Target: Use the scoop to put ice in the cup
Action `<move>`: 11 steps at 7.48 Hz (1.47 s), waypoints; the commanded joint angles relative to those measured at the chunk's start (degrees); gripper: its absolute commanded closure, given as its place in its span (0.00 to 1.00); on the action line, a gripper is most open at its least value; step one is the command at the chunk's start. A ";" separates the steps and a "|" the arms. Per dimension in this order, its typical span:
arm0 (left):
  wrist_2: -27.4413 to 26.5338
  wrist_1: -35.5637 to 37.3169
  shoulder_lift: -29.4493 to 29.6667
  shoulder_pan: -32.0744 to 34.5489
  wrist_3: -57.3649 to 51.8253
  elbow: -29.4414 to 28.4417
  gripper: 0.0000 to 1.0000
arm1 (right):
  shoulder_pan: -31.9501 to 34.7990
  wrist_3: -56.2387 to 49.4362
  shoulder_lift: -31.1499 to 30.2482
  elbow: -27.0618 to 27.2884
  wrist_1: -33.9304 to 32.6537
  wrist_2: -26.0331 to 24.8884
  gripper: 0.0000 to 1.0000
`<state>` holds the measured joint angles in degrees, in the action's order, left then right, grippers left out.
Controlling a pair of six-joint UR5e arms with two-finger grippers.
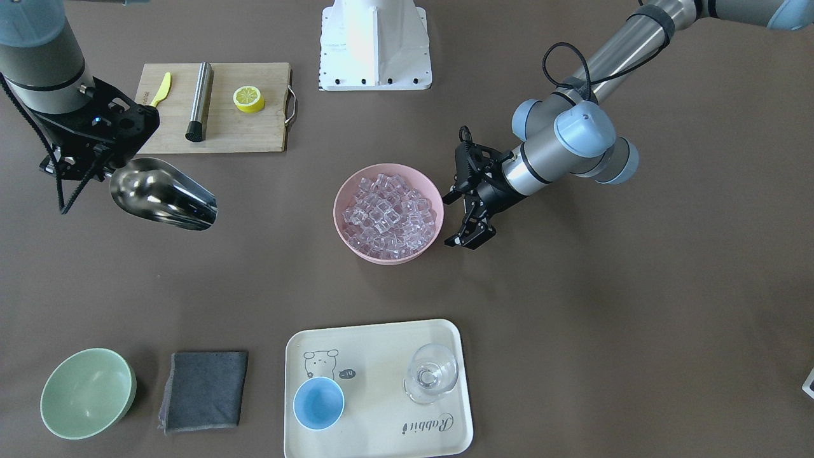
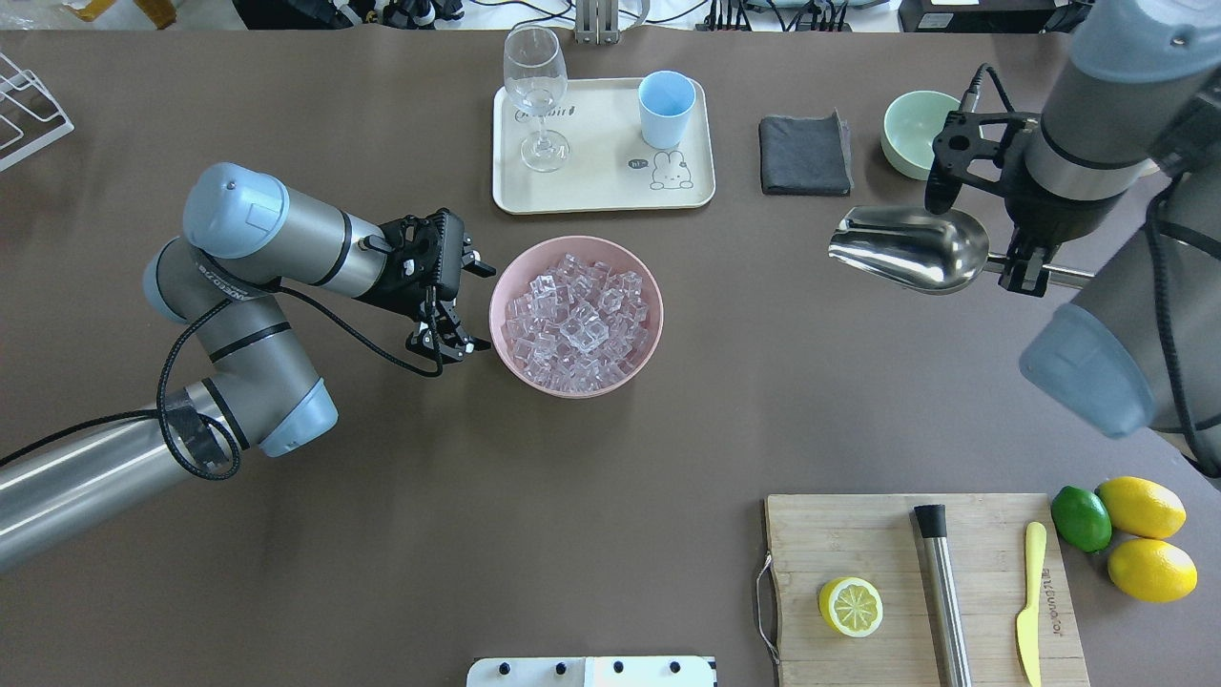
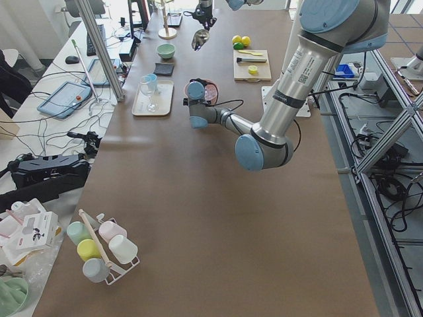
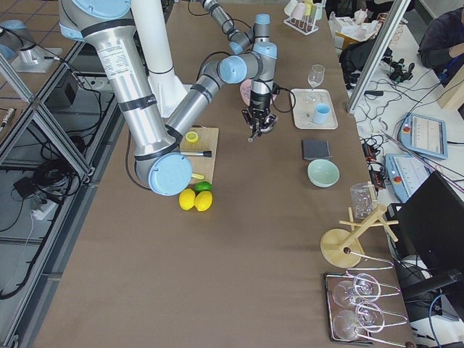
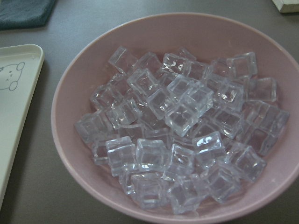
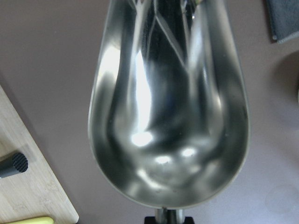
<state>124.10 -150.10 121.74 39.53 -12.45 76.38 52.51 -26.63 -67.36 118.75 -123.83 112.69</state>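
L tool (image 2: 474, 310): fingers apart, gripping nothing; just beside the rim of the pink bowl (image 2: 572, 246), on the bowl's robot-left side; contact can't be told.
R tool (image 2: 1028, 272): clamped on the scoop's handle, held above the bench (image 2: 610, 477).
Scoop (image 2: 911, 250): sticks out from R tool toward L tool, roughly level, mouth facing the bowl; trough shows only bare steel in the wrist view.
Ice (image 2: 577, 320): many cubes heaped in the pink bowl, right in front of L tool; well apart from R tool.
Cup (image 2: 666, 107): upright on the cream tray (image 2: 591, 181), beyond the bowl from L tool, away from the robot; well apart from both tools; inside shows only blue.
Wine glass (image 2: 534, 86): same tray, beside the cup, on L tool's side.
Grey cloth (image 2: 804, 153) + green bowl (image 2: 911, 129): just beyond R tool, away from the robot.
Cutting board (image 2: 858, 544): robot side of R tool; carries 1 lemon half (image 2: 850, 606), 1 steel cylinder (image 2: 944, 592), 1 yellow knife (image 2: 1028, 601).
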 commanded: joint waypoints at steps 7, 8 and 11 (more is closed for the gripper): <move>-0.08 0.07 -0.01 -0.15 -0.03 -0.18 0.03 | -11.20 -9.13 32.06 -27.13 -25.81 -5.63 1.00; -0.08 0.07 -0.01 -0.15 0.05 -0.18 0.03 | -11.81 -9.14 34.64 -29.60 -26.71 -5.64 1.00; -0.17 -0.11 -0.01 -0.15 -0.03 -0.18 0.03 | -11.82 -9.31 39.74 -33.90 -29.54 -6.08 1.00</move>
<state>123.97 -150.11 121.73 39.38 -12.47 76.20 40.76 -35.87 -31.23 89.02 -152.20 106.85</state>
